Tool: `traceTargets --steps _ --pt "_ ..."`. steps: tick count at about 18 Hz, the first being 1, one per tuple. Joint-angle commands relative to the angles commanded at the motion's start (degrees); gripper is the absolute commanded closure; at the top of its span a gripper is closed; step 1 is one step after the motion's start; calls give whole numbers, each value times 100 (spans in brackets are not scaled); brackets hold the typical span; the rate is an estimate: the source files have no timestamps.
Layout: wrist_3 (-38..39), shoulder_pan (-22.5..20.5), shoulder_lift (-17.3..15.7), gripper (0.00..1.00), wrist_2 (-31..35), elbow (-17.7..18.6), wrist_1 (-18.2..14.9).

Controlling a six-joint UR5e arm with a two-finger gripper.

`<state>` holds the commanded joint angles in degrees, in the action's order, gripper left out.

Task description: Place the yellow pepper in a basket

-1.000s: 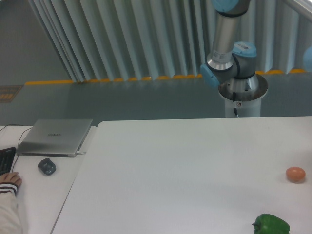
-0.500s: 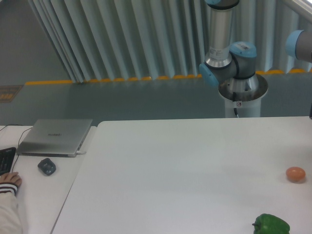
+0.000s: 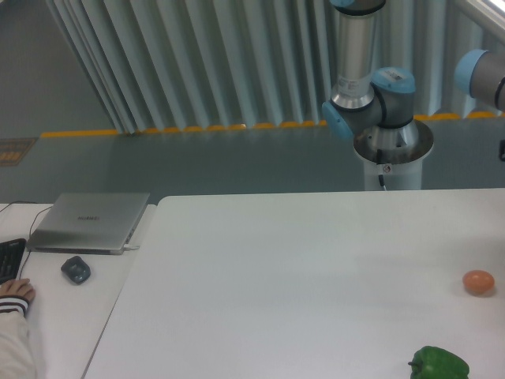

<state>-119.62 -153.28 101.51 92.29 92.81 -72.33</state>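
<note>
In the fixed camera view, the grey-and-blue robot arm [image 3: 371,87] is swinging slightly left, further into view than a moment ago, its tool out of frame, so its opening cannot be told. Neither yellow pepper nor basket is showing; the wide white desk [image 3: 300,268] is carrying only an orange-brown ball [image 3: 478,282] and glossy green bell pepper [image 3: 439,364] near its right edge.
</note>
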Motion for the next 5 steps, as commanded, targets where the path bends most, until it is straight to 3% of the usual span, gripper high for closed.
traceTargets --steps 5 --pt "-96 18 9 0 -9 0 -70"
